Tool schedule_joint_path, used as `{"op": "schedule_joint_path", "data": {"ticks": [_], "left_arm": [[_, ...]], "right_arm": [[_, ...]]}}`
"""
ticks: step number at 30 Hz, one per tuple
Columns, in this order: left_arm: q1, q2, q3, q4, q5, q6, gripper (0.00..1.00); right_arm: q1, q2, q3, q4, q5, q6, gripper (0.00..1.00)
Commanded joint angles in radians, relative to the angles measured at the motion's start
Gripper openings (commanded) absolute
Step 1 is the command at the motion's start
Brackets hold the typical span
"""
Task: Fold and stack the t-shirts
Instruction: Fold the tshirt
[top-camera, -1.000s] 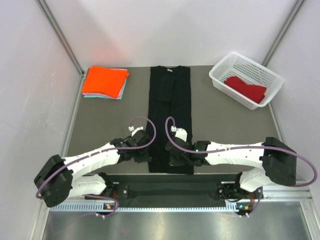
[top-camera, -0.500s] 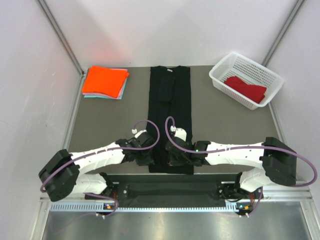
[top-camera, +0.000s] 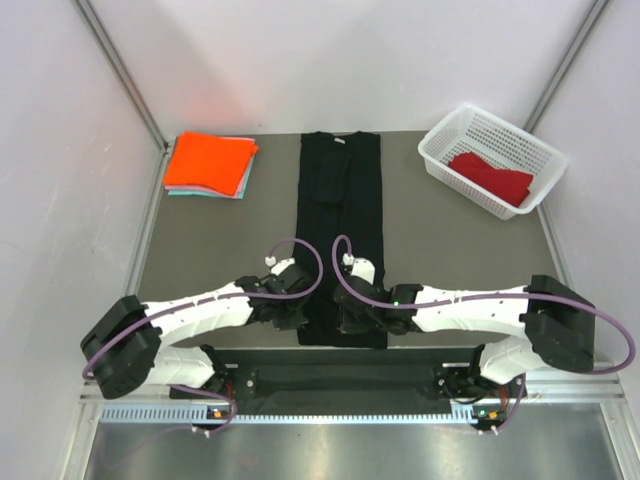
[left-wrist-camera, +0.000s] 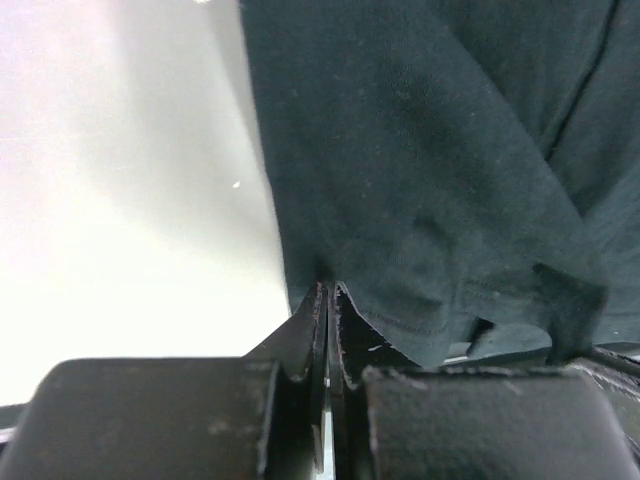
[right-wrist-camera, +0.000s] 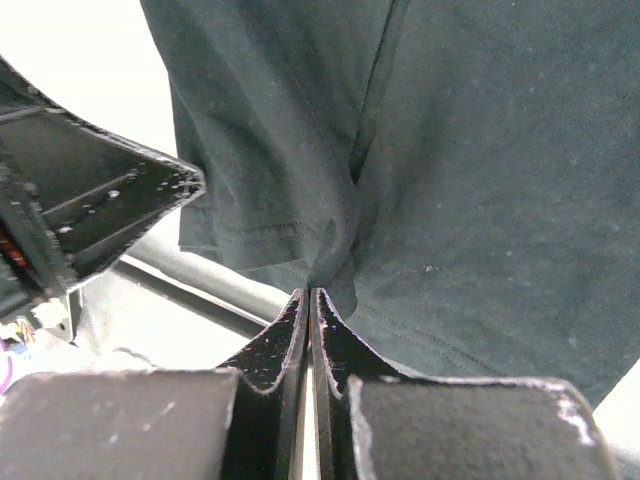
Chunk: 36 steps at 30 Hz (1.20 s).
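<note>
The left gripper (left-wrist-camera: 328, 292) had slid inward and pinched shut on the near hem of the black t-shirt (top-camera: 340, 215), a strip lying from 12 to 6 o'clock. The right gripper (right-wrist-camera: 310, 295) stayed clamped on the hem alongside (fold probably next).

No readable text, labels, brands or numbers anywhere; the neck tag on the black t-shirt (top-camera: 338, 142) is too small to read.
</note>
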Motion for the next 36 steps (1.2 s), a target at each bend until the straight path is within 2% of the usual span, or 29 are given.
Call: {"op": "schedule_joint_path", "data": {"ticks": [1,8,14,15,17,18,20,22,27,30,31,34,36], "left_arm": [[-0.004,-0.070,0.027,-0.069,-0.052,-0.023,0.00],[-0.004,-0.180,-0.088,0.019,-0.012,-0.075,0.00],[-0.003,-0.232,-0.038,-0.056,-0.070,-0.047,0.00],[-0.003,-0.244,-0.030,-0.069,-0.083,-0.044,0.05],[-0.003,-0.277,-0.022,-0.051,-0.065,-0.012,0.14],[-0.003,-0.283,-0.025,0.006,0.001,0.012,0.23],[-0.003,-0.280,-0.042,0.078,0.105,0.092,0.30],[-0.009,-0.262,-0.048,0.118,0.207,0.139,0.34],[-0.040,-0.232,-0.064,0.051,0.121,0.114,0.41],[-0.040,-0.243,-0.096,0.063,0.106,0.095,0.43],[-0.040,-0.242,-0.102,0.065,0.103,0.091,0.44],[-0.040,-0.212,-0.104,0.042,0.063,0.095,0.46],[-0.040,-0.188,-0.102,0.028,0.049,0.101,0.46]], "right_arm": [[-0.012,-0.045,-0.004,0.046,0.001,-0.011,0.00],[-0.012,-0.046,-0.015,0.088,-0.020,-0.011,0.00],[-0.015,-0.037,-0.021,0.180,-0.107,0.001,0.00],[-0.018,-0.049,-0.027,0.238,-0.149,0.006,0.00],[-0.020,-0.057,-0.017,0.240,-0.154,0.018,0.00],[-0.020,-0.063,-0.009,0.206,-0.129,0.020,0.00],[-0.021,-0.071,-0.020,0.166,-0.085,0.027,0.00],[-0.028,-0.088,-0.055,0.163,-0.077,0.035,0.00],[-0.040,-0.134,-0.106,0.143,-0.052,0.053,0.02],[-0.049,-0.132,-0.101,0.113,-0.066,0.037,0.10],[-0.054,-0.131,-0.093,0.094,-0.069,0.031,0.17],[-0.070,-0.144,-0.077,0.010,-0.062,0.006,0.28],[-0.090,-0.189,-0.087,-0.038,-0.057,-0.009,0.31]]}}
